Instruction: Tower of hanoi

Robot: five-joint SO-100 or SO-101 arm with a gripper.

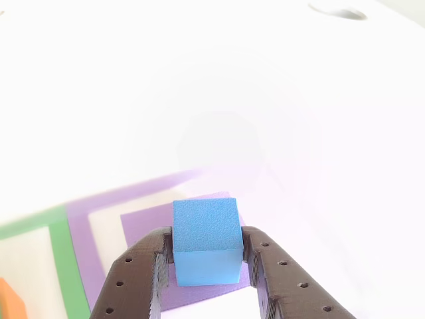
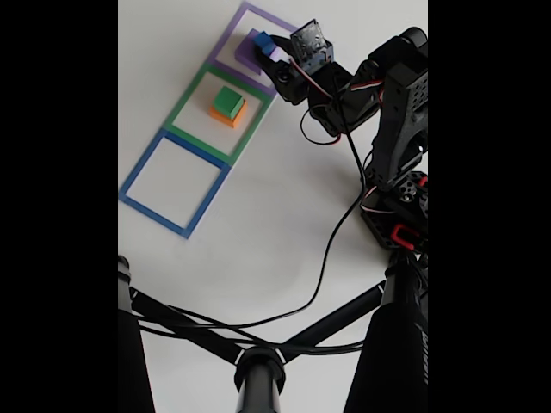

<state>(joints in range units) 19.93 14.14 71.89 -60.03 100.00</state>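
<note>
white and glare-washed, the bench (image 2: 284, 224) carries three flat square outlines in a diagonal row in the fixed view: a blue outline (image 2: 175, 183) nearest the camera, a green outline (image 2: 225, 112) in the middle and a purple outline (image 2: 256, 47) at the far end. inside the purple one, the gripper (image 1: 207, 256) is clamped on the blue cube (image 1: 206, 239), one dark finger (image 1: 136, 279) pressed against each side. the blue cube sits over a purple cube (image 1: 143, 222), whose top shows around its base in the other view; whether the two touch is hard to tell. within the green outline, a green cube (image 2: 228, 100) rests on top of an orange cube (image 2: 231, 116). black tripod legs (image 2: 258, 344) and a cable (image 2: 336, 232) cross the near part of the fixed view.
</note>
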